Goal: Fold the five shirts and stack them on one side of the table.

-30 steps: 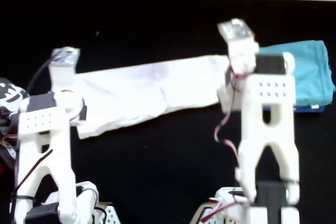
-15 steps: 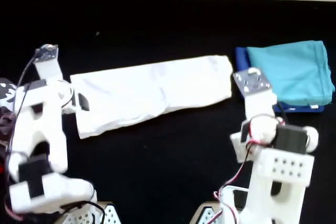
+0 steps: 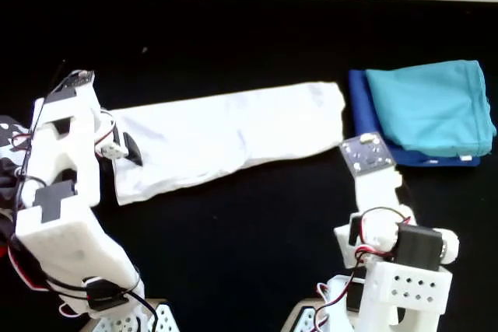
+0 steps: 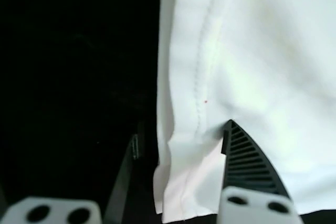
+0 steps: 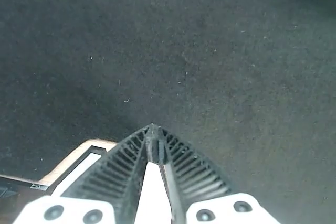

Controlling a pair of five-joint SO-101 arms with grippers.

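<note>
High view: white shirt (image 3: 233,134) lies on desk (image 3: 233,254); left hand (image 4: 184,129) open astride its edge, right hand (image 5: 152,128) closed, empty.

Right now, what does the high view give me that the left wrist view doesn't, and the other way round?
High view: the whole white shirt as a long folded strip, the teal shirt stacked on the blue shirt at the right of the black table, and the right arm near its base, off the cloth.
Left wrist view: the stitched hem up close, with the left gripper open, one finger on the cloth, the other over the table.
Both: the left gripper at the white shirt's left end.
</note>
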